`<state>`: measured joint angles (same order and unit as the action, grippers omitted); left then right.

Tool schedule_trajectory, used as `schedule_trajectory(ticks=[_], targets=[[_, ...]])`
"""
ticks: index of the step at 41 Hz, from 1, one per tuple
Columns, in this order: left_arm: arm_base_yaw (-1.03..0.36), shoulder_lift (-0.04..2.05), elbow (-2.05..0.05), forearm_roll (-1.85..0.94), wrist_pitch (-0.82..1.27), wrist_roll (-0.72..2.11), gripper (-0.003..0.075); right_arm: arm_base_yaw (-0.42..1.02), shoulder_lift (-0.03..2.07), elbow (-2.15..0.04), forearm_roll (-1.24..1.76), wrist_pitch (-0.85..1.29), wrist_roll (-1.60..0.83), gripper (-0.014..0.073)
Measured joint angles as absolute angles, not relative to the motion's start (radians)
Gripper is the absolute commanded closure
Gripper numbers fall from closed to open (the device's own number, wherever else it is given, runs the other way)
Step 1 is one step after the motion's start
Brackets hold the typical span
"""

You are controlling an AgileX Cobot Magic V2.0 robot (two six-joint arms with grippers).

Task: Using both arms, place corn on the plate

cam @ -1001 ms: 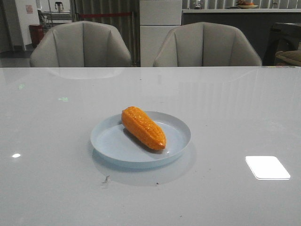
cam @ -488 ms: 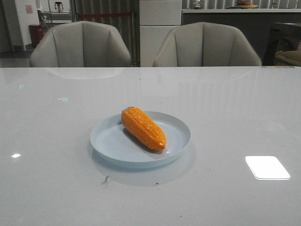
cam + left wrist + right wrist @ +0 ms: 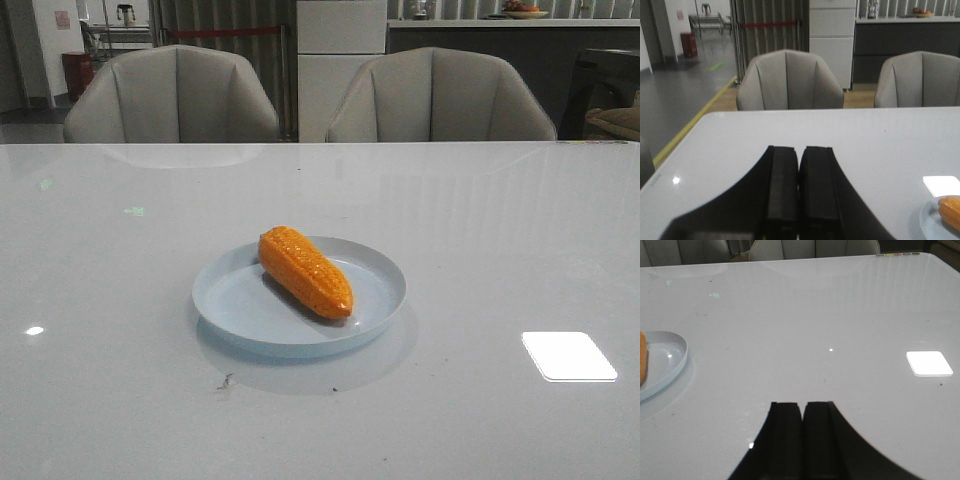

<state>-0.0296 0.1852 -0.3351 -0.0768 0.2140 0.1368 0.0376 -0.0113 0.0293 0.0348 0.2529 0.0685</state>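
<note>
Orange bumpy corn [image 3: 305,272] lies diagonal on pale blue plate [image 3: 240,318]; L claw [image 3: 799,187] & R claw [image 3: 803,432] closed, empty.

corn [image 3: 642,364] | cut by frame edge; plate [image 3: 932,225] | likewise cut

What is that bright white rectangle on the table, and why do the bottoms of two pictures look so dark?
Front view: the rectangle is glare on the glossy table, apparently a reflected light. Wrist views: the dark shapes are the left gripper and right gripper, shut, close to the lens and unlit.
</note>
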Motion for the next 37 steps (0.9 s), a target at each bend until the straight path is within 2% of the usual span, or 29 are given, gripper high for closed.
schedule_trajectory(ticks=[7,19,37], targets=[[-0.030,0.004,-0.209,-0.060,0.161,0.137,0.0631,0.038,-0.011,0.029,0.035,0.257,0.069,0.0542],[-0.030,-0.006,-0.001,-0.056,0.039,0.137,0.0631,0.038,-0.011,0.029,0.035,0.256,0.069,0.0542],[-0.030,-0.006,0.005,-0.056,0.020,0.137,0.0631,0.038,-0.011,0.029,0.035,0.256,0.069,0.0542]])
